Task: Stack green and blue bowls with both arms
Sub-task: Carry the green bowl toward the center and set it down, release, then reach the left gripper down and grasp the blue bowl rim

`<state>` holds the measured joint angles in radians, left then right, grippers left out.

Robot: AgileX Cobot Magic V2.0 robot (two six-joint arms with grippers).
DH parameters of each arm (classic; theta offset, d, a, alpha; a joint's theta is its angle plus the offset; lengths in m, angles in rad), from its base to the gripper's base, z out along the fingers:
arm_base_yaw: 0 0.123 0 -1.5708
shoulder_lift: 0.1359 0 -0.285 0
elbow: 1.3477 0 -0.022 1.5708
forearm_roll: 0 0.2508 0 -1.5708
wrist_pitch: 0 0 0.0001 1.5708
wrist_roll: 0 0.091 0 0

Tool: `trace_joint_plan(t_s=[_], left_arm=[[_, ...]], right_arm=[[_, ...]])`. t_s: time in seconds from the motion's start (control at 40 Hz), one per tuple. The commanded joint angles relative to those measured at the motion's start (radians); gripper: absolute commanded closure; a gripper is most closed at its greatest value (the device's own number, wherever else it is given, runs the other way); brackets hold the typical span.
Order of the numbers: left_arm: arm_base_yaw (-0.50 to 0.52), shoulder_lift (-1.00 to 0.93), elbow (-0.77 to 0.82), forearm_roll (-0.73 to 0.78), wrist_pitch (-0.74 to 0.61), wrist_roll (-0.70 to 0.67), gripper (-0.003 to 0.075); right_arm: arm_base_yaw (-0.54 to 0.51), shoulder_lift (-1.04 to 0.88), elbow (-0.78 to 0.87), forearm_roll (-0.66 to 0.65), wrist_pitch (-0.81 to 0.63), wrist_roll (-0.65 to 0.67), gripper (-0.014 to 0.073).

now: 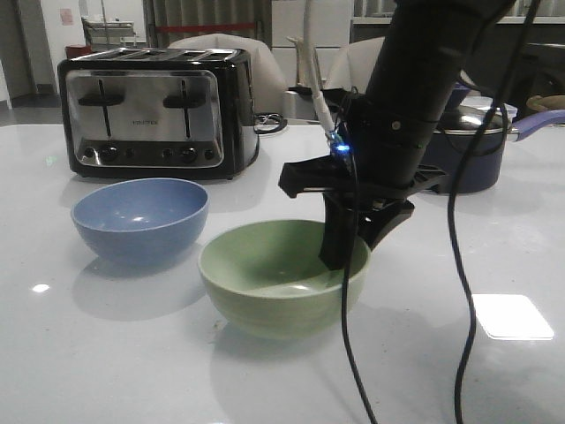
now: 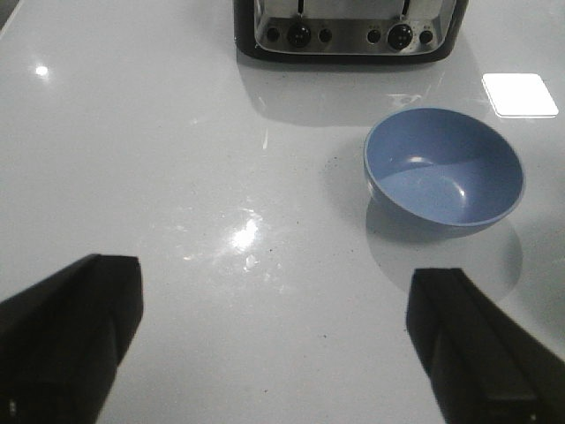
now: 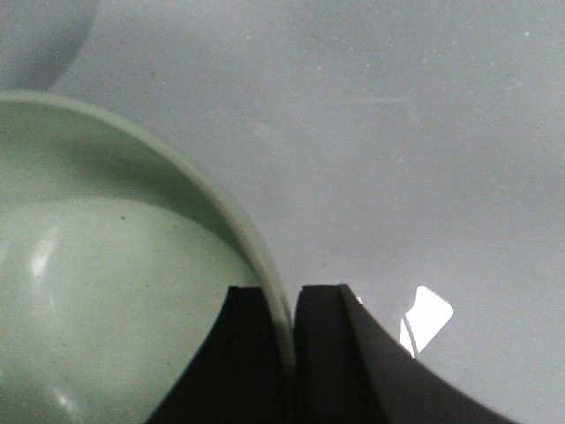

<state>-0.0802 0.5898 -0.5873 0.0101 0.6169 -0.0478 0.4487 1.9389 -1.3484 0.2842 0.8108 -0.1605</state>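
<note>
The pale green bowl stands on the white table at centre front. The dusty blue bowl stands to its left, apart from it. My right gripper is opening at the green bowl's right rim, one finger inside and one outside; the right wrist view shows the rim between the two fingers. My left gripper is open and empty above bare table, with the blue bowl ahead of it and off to one side. The left arm does not show in the front view.
A black and chrome toaster stands behind the blue bowl. A dark saucepan with glass lid and purple handle stands at the back right. Black cables hang in front of the right arm.
</note>
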Motion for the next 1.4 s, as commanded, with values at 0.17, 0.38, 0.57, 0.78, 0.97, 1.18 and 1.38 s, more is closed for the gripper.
trace_joint_plan(t_s=[0.17, 0.38, 0.57, 0.78, 0.97, 1.18, 1.38], left_arm=[[-0.006, 0.007, -0.028, 0.000, -0.073, -0.006, 0.0062], [-0.006, 0.007, -0.028, 0.000, -0.073, -0.006, 0.0062], [-0.006, 0.007, -0.028, 0.000, -0.073, -0.006, 0.0062], [-0.006, 0.007, -0.028, 0.000, -0.071, -0.006, 0.0062], [-0.006, 0.007, -0.016, 0.000, -0.071, -0.006, 0.0062], [-0.011, 0.012, -0.012, -0.021, -0.070, -0.004, 0.0062], [-0.099, 0.097, -0.040, -0.028, -0.067, 0.027, 0.0062]], right_arm=[[0.000, -0.074, -0.026, 0.015, -0.027, -0.017, 0.0186], [0.000, -0.223, -0.020, -0.013, -0.030, -0.060, 0.0215], [0.000, -0.460, 0.091, -0.103, -0.048, -0.060, 0.0228], [-0.001, -0.693, 0.272, -0.175, -0.058, -0.055, 0.0228], [-0.001, -0.883, 0.445, -0.198, -0.081, 0.012, 0.0228], [-0.001, -1.017, 0.560, -0.203, -0.101, 0.091, 0.0228], [-0.001, -1.071, 0.585, -0.203, -0.109, 0.102, 0.0228]])
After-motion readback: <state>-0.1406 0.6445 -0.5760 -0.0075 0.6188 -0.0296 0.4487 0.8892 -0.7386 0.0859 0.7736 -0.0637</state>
